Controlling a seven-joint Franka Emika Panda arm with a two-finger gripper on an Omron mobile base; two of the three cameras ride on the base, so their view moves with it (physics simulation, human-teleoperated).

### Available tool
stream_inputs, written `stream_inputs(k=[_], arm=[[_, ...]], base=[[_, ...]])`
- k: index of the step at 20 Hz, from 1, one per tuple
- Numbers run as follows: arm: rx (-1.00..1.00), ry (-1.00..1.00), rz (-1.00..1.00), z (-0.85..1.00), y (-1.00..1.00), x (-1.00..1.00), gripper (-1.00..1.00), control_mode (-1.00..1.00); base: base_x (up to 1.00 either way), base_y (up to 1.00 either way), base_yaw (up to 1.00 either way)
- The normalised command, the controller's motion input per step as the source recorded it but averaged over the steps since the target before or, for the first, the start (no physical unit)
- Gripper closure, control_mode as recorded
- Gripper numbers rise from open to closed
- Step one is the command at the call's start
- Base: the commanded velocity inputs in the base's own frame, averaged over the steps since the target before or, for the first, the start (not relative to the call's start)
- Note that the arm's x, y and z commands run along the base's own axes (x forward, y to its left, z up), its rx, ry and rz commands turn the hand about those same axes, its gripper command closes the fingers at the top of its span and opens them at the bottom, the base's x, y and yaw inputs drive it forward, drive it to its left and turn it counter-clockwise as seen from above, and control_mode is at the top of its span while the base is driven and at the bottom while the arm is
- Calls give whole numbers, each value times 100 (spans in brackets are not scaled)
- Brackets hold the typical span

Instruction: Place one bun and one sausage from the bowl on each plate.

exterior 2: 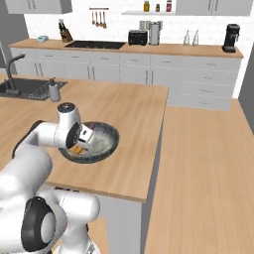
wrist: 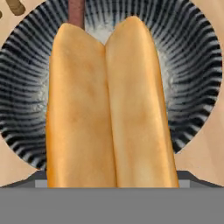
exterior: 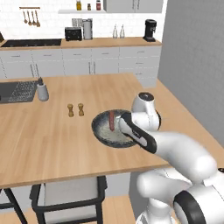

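The dark speckled bowl (exterior: 101,130) (exterior 2: 110,136) (wrist: 197,65) sits near the front edge of the wooden island. A red-brown sausage (exterior: 112,120) (wrist: 76,12) lies in its far part. A golden split bun (wrist: 109,109) (exterior 2: 77,148) lies lengthwise right under my hand and covers the fingertips in the hand view. My gripper (exterior 2: 80,142) reaches down into the bowl at the bun. Whether its fingers press on the bun is hidden. In the left base view my own forearm covers the hand. The plates are out of view.
Two small brown shakers (exterior: 75,110) stand left of the bowl. A grey soap dispenser (exterior: 42,91) (exterior 2: 53,90) stands by the sink (exterior: 16,91) (exterior 2: 22,88). A stool (exterior: 65,192) is tucked under the island's front edge. The island ends just right of the bowl.
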Motion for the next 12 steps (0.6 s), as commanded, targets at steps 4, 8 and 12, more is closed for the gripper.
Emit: stream_inputs(k=[4,8,12], arm=[[0,0,0,0,0,0,100,100],[0,0,0,0,0,0,100,100],[0,0,0,0,0,0,100,100]], base=[[-100,20,0],[-47,100,0],[0,100,0]])
